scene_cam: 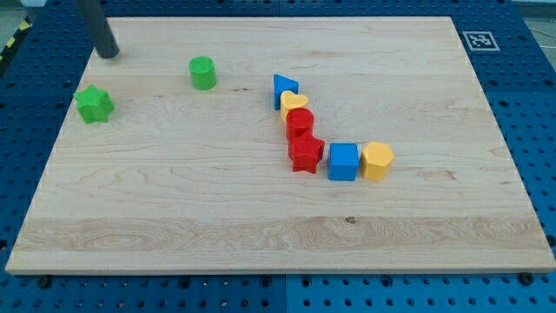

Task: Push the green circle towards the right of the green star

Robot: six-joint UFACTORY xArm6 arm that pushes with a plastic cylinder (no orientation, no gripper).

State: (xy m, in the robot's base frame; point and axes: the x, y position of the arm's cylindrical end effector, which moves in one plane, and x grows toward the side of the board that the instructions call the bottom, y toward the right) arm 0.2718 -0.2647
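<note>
The green circle [203,73] stands on the wooden board at the view's upper left-centre. The green star [95,104] lies to its left, near the board's left edge and a little lower. My tip [109,54] is at the view's top left, above the green star and well to the left of the green circle, touching neither.
A chain of blocks runs through the board's middle: a blue triangle [284,88], a yellow heart [294,103], a red cylinder [300,123], a red star [306,154], a blue cube [343,161] and a yellow hexagon [377,161]. A marker tag [480,40] sits off the board at top right.
</note>
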